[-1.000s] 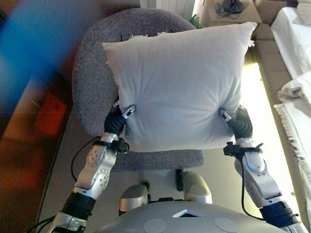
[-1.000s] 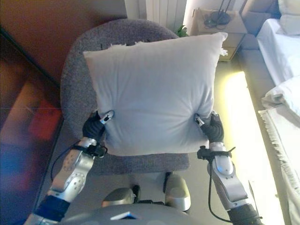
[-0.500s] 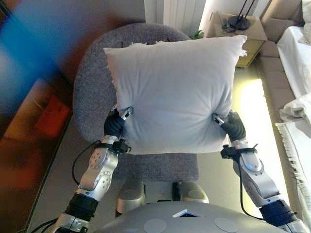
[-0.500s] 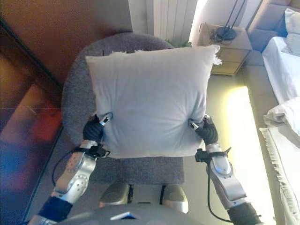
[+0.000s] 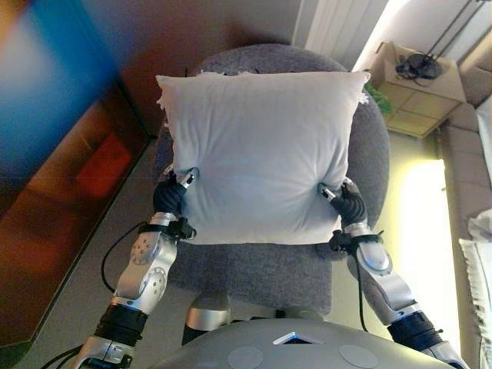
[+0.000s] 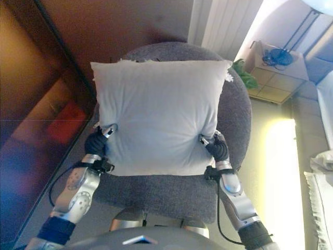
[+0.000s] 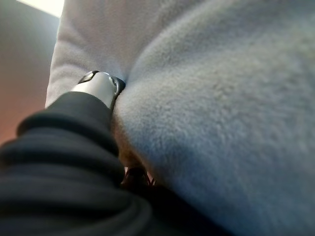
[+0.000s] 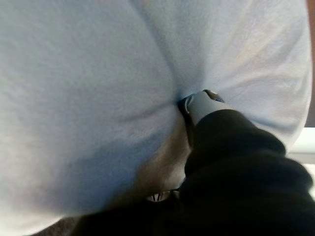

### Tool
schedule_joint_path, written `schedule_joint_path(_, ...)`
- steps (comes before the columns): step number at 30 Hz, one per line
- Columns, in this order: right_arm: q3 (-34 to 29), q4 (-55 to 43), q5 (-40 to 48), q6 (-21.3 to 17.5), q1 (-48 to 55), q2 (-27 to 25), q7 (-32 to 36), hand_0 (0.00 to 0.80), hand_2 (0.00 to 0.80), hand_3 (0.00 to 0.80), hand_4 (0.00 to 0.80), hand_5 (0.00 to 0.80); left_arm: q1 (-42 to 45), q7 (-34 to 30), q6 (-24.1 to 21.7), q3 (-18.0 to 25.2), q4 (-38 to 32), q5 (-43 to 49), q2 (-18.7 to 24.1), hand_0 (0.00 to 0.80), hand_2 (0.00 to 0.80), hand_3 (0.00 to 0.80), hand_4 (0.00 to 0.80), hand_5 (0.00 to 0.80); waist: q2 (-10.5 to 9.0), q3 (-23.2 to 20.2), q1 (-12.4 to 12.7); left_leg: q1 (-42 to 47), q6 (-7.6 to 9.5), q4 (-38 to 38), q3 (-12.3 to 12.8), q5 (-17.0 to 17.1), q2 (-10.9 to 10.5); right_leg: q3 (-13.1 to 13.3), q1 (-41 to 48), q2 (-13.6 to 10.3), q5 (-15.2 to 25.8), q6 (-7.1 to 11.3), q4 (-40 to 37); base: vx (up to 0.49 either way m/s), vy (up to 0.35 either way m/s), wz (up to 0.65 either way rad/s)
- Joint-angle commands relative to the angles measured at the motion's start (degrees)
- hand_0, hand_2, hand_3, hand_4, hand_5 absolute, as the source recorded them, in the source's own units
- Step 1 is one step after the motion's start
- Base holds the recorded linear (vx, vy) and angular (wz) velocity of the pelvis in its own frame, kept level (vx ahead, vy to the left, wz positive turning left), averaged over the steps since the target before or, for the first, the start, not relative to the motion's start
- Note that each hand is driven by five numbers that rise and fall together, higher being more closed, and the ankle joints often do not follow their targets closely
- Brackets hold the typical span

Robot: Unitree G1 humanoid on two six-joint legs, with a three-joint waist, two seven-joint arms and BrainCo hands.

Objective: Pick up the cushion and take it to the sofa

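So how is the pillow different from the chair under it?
The pillow is pale, nearly white, and square with pointy corners; the chair is dark speckled grey and rounded. The pillow is smaller, so the chair shows around its edges. The pillow is pinched on both sides by the left hand and right hand, dimpling it; nothing grips the chair. Both look soft and fabric-covered.

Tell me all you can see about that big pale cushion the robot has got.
The cushion is a plump, square, pale grey-white pillow of soft, slightly fuzzy fabric, frayed at its upper corners. It is held up flat-on above a grey upholstered chair. The left hand and right hand pinch its two lower sides, and the fabric dimples and puckers where the thumbs dig in.
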Motion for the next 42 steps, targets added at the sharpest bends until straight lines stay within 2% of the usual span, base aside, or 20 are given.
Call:
schedule_joint_path(1,3.2,-2.8,-1.1,-6.5,-8.3,2.1,-0.8,0.8,0.8,0.8,0.8,0.8,-8.8,-4.6,-3.1,-2.2,-1.9,5.3,-1.5,0.8,0.8,0.8,0.8,0.8,-0.53,-0.4,1.5,0.7,-2.78,3.1,4.0,-3.2,5.2,-2.5,-2.7,-0.1,3.1,0.86,0.8,0.141,0.033,0.19)
schedule_joint_path(6,5.1,0.4,-1.5,-6.3,-11.0,4.2,-3.1,0.8,0.8,0.8,0.8,0.8,-10.9,-3.9,-1.6,-2.0,0.7,5.9,-1.7,0.8,0.8,0.8,0.8,0.8,-0.28,-0.2,2.1,1.8,-2.64,2.9,4.2,-3.7,5.3,-3.3,-2.5,-1.0,3.1,1.41,1.4,0.132,0.039,0.1)
schedule_joint_path(11,6.1,5.8,-1.3,-4.8,-12.6,7.0,-7.6,0.8,0.8,0.8,0.8,0.8,-13.6,-5.1,0.3,-3.6,5.4,7.7,-3.0,0.8,0.8,0.8,0.8,0.8,-0.34,-0.3,2.3,3.4,-2.41,3.2,4.5,-4.5,5.6,-3.9,-1.8,-1.6,3.2,1.94,2.4,0.153,0.002,0.16)
schedule_joint_path(20,7.5,20.5,4.1,-5.1,-17.9,12.1,-5.1,0.8,0.8,0.8,0.8,0.8,-20.9,-0.4,0.0,-6.5,17.9,11.8,-5.9,0.8,0.8,0.8,0.8,0.8,-0.12,1.8,2.2,2.3,-2.63,6.2,5.2,-5.2,6.2,-3.6,-3.0,-2.8,5.6,2.7,2.0,0.085,-0.041,0.02)
schedule_joint_path(22,7.3,24.8,6.0,-5.2,-21.7,12.8,-5.7,0.8,0.8,0.8,0.8,0.8,-23.9,1.0,0.5,-7.6,21.2,12.6,-6.7,0.8,0.8,0.8,0.8,0.8,-0.36,2.5,2.5,1.0,-2.76,7.6,4.9,-5.4,6.2,-3.6,-3.6,-2.9,6.1,2.73,2.1,-0.013,-0.109,0.0)
schedule_joint_path(24,6.8,31.4,10.0,-4.5,-30.9,13.0,-6.1,0.8,0.8,0.8,0.8,0.8,-30.7,3.1,-0.4,-9.8,27.1,12.7,-8.2,0.8,0.8,0.8,0.8,0.8,-0.58,4.4,2.5,-2.3,-2.98,9.5,4.5,-5.5,6.2,-3.5,-5.9,-3.1,6.7,2.77,2.4,-0.242,-0.102,0.03)
schedule_joint_path(28,5.8,44.5,14.1,-3.8,-52.7,11.2,-4.1,0.8,0.8,0.8,0.8,0.8,-49.7,6.0,-6.0,-12.7,39.7,9.9,-9.4,0.8,0.8,0.8,0.8,0.8,0.3,11.9,1.3,-11.5,-2.98,12.0,3.4,-5.3,4.9,-2.9,-14.5,-3.9,7.5,2.96,3.7,-0.576,0.006,0.03)
schedule_joint_path(31,6.2,51.3,15.8,-4.1,-63.0,9.1,-1.7,0.8,0.8,0.8,0.8,0.8,-60.2,7.6,-8.2,-13.1,45.7,8.4,-9.7,0.8,0.8,0.8,0.8,0.8,1.3,16.1,0.0,-17.7,-2.8,13.1,3.4,-4.2,4.4,-2.2,-21.7,-4.5,8.3,2.83,5.4,-0.446,0.145,-0.12)
schedule_joint_path(38,7.4,54.9,15.6,-4.4,-70.8,6.9,-1.6,0.8,0.8,0.8,0.8,0.8,-68.5,12.6,-11.1,-12.8,52.7,10.1,-11.3,0.8,0.8,0.8,0.8,0.8,2.9,20.8,-2.1,-23.1,-2.51,12.8,4.5,-1.5,3.8,0.6,-30.3,-4.9,9.4,2.7,8.5,-0.099,0.133,-0.19)
schedule_joint_path(42,7.5,56.0,14.9,-4.0,-72.9,6.2,-2.0,0.8,0.8,0.8,0.8,0.8,-71.1,14.5,-11.8,-12.6,57.0,9.5,-11.5,0.8,0.8,0.8,0.8,0.8,3.38,21.1,-3.3,-25.1,-2.51,12.0,5.1,-0.2,3.5,2.0,-33.8,-5.2,9.9,2.85,9.6,0.01,0.112,-0.11)
